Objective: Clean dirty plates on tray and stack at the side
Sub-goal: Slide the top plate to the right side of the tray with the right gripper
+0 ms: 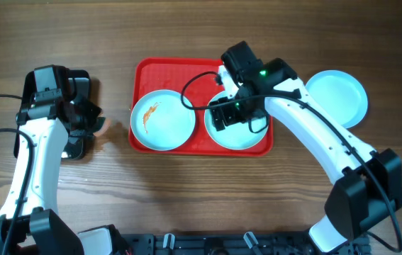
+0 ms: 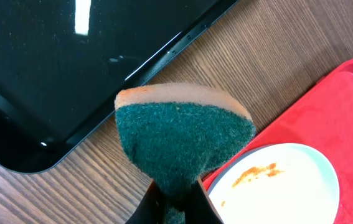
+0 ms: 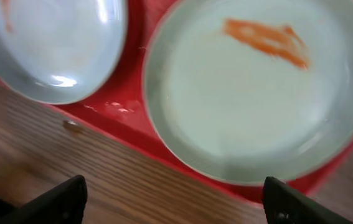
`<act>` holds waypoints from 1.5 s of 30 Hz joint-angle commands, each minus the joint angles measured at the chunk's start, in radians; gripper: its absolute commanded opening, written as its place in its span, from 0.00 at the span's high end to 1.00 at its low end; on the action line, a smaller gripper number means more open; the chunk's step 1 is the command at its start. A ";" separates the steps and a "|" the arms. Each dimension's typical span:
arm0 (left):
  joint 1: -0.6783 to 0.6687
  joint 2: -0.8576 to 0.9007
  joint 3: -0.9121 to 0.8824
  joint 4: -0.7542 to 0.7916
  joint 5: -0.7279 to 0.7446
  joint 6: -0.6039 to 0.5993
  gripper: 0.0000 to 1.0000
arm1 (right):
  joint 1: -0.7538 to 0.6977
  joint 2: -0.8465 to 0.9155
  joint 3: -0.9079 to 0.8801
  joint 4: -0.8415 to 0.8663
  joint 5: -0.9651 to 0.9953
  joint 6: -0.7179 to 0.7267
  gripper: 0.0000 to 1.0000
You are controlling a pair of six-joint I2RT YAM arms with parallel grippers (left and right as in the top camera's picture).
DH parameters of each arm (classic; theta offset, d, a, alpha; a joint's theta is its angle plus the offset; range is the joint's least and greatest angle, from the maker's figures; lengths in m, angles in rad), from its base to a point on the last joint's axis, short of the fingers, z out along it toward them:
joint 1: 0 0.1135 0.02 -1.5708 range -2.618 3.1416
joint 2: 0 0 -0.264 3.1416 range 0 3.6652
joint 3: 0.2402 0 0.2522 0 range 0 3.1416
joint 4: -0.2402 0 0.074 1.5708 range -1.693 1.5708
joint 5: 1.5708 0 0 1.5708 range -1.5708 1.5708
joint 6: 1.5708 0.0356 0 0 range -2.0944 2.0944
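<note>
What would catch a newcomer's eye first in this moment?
The red tray sits central with two plates on it, the left plate smeared orange. At far left the left gripper pinches a green-faced sponge by a black tray. A third plate lies on the table right of the red tray.

Overhead: right arm (image 1: 307, 134) covers part of the plate (image 1: 239, 139) at the right end of the tray (image 1: 142, 71); left arm (image 1: 45, 124) hides most of the black tray (image 1: 81, 78). Right wrist view blurred, both plates cropped by its edges. Sponge (image 2: 182, 137) masks the fingertips of the left gripper (image 2: 177, 204).
</note>
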 commanded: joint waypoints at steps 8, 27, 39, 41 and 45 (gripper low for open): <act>-0.004 -0.024 -0.007 0.003 0.006 0.019 0.96 | -0.153 -0.008 -0.099 0.077 0.111 0.287 0.00; -0.004 -0.024 -0.007 0.002 0.009 0.019 0.96 | -0.169 -0.005 -0.360 0.205 -0.023 0.597 0.53; -0.004 -0.024 -0.007 0.002 0.009 0.019 0.96 | -0.143 -0.005 -0.472 0.354 -0.136 0.805 0.55; -0.004 -0.024 -0.007 0.002 0.009 0.019 0.96 | -0.143 -0.005 -0.473 0.371 -0.135 0.824 0.55; -0.004 -0.024 -0.007 0.003 0.009 0.019 0.96 | -0.143 -0.005 -0.473 0.381 -0.135 0.823 0.55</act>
